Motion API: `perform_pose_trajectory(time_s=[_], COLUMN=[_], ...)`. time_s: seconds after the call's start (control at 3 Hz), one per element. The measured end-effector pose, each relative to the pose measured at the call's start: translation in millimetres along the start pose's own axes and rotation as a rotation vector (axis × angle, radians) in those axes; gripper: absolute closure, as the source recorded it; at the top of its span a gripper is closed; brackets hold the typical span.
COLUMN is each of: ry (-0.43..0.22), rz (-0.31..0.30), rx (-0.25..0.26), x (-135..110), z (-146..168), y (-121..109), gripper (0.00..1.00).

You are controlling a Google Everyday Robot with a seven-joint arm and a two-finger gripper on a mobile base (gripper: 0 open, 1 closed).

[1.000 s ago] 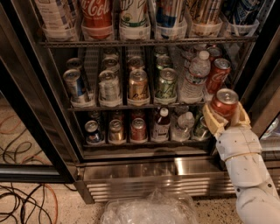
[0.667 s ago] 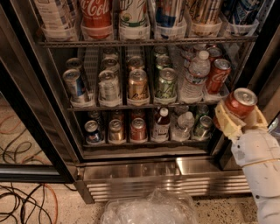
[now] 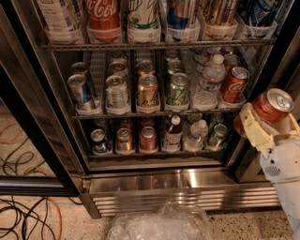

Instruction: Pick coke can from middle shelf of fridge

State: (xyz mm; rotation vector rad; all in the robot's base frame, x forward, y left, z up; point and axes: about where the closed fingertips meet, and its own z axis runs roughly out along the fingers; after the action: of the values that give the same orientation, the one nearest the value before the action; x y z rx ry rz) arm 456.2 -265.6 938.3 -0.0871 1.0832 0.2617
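My gripper (image 3: 265, 123) is at the right, outside the open fridge (image 3: 178, 180), level with the lower shelves. Its cream fingers (image 3: 252, 129) are shut on a red coke can (image 3: 269, 108), held tilted with its silver lid up and to the right. The middle shelf (image 3: 154, 111) is a wire rack holding several cans in lanes. Another red coke can (image 3: 234, 83) stands at its right end next to a clear water bottle (image 3: 209, 80).
A gold-orange can (image 3: 147, 90), a green can (image 3: 178, 88) and silver-blue cans (image 3: 80, 90) stand on the middle shelf. A big Coca-Cola can (image 3: 103, 14) is on the top shelf. Cables (image 3: 23, 211) lie on the floor at left. A crumpled clear plastic container (image 3: 161, 225) sits below the grille.
My gripper has pulled the coke can out of the fridge, moving right and slightly up, away from the shelf.
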Motion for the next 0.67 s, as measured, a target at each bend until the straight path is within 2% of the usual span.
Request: perform_pose_trajectory(time_s=[0.33,0.67], ry=[0.000,0.022], rz=[0.001,0.004], rx=[-0.002,-0.055], x=[-0.1,1.8], z=[0.4,4.1], y=[0.3,9.5], gripper=[1.00,1.00])
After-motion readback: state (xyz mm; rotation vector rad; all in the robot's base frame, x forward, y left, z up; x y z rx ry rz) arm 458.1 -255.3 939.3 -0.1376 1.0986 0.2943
